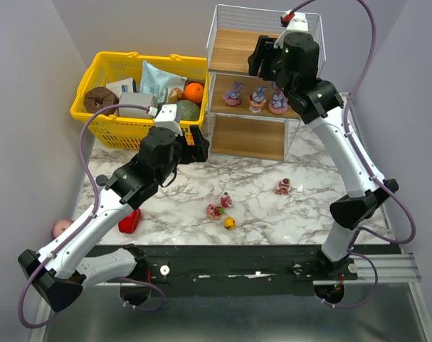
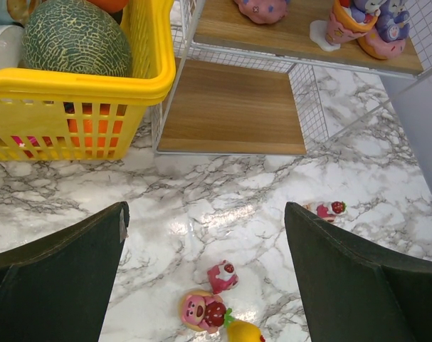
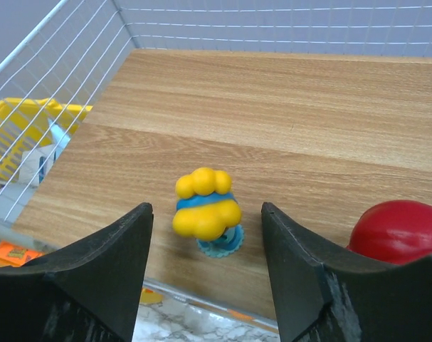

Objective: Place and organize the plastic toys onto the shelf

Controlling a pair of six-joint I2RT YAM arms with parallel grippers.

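Observation:
The shelf (image 1: 248,137) stands at the back right. My right gripper (image 1: 262,60) is open over its top board (image 3: 272,107), jaws on either side of a yellow-haired doll (image 3: 207,212) that stands near the front edge, untouched. A red round toy (image 3: 401,231) sits to its right. Three purple-pink toys (image 1: 258,100) stand on the middle tier. My left gripper (image 1: 196,144) is open and empty above the table. Below it lie a pink-red toy (image 2: 223,276), a pink bear toy (image 2: 203,311) and a yellow one (image 2: 244,332). Another pink toy (image 2: 329,209) lies further right.
A yellow basket (image 1: 95,92) holding a melon (image 2: 73,39), an orange and packets stands left of the shelf, close to my left gripper. A red bell pepper (image 1: 129,221) and a pink ball (image 1: 61,228) lie at the table's left edge.

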